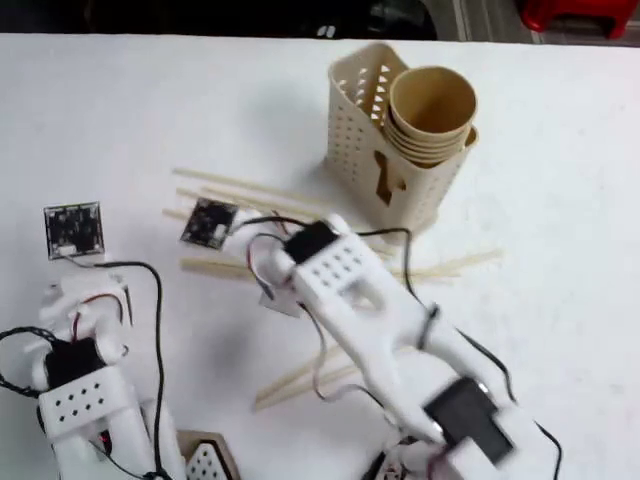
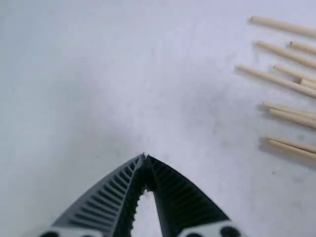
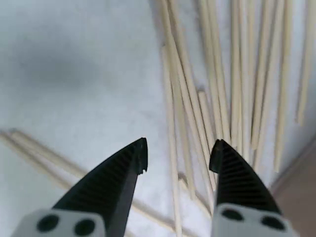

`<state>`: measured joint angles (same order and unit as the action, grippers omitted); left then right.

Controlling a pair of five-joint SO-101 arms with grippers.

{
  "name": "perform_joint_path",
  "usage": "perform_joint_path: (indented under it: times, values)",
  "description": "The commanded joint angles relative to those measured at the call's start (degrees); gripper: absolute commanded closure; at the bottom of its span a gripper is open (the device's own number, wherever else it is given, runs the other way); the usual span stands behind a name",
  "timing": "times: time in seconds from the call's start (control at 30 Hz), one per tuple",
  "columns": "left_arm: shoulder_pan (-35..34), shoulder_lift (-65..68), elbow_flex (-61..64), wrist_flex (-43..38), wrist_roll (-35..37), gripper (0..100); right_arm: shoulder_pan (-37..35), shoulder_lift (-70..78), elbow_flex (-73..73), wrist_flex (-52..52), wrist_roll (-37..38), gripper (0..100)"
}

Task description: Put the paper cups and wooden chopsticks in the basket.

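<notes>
Right gripper [image 3: 180,148], jaws apart, hangs seemingly just above pale wooden chopsticks [image 3: 237,98]; left gripper [image 2: 145,159] has its tips together. Stacked tan paper cups [image 1: 432,105] sit in a cream perforated plastic basket [image 1: 358,125].

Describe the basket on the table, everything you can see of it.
The basket is a tall cream container, plastic by its look, standing upright on the far side of the white table. Rows of small holes dot its walls, with triangular slots near the rim and one larger cutout on the near wall. A stack of tan paper cups sits inside and rises above the rim. Wooden chopsticks lie by its base; I cannot tell whether they touch it.
</notes>
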<state>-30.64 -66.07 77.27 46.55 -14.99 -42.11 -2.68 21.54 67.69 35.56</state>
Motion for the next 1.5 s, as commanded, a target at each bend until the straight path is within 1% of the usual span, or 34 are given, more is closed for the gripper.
perform_joint_path:
  times: [0.0, 0.33, 0.4, 0.6, 0.77, 0.93, 1.13, 1.33, 1.47]
  values:
    - [-0.84, -1.36, -0.35, -1.49, 0.62, 97, -0.22, 6.81, -6.68, 0.4, 1.93, 77.9]
    - [-0.92, -1.27, -0.26, -1.49, 0.62, 97, -0.04, 22.2, -17.05, 0.13, 2.11, 78.1]
    - [-1.01, -1.27, -0.26, -1.49, 0.62, 97, -0.04, 25.1, -18.73, 0.13, 2.2, 81.3]
    - [-1.01, -1.19, -0.26, -1.49, 0.53, 97, -0.04, 31.25, -21.98, 0.4, 2.2, 98.4]
    - [-1.01, -1.19, -0.26, -1.49, 0.53, 97, 0.4, 30.64, -22.24, 2.77, 6.24, 98.0]
    - [-1.01, -1.19, -0.18, -1.49, 0.44, 97, 2.51, 23.16, -22.15, 5.05, 5.98, 98.0]
    - [-1.01, -1.19, -0.18, -1.49, 0.44, 97, 6.11, 11.91, -22.15, 5.41, -0.88, 98.0]
    - [-0.92, -1.45, 0.35, -1.76, 0.44, 97, 6.81, 2.86, -22.24, 5.05, -14.51, 98.0]
    - [-0.92, -1.45, 0.35, -1.76, 0.44, 97, 6.81, -2.24, -22.24, 4.35, -19.25, 98.0]
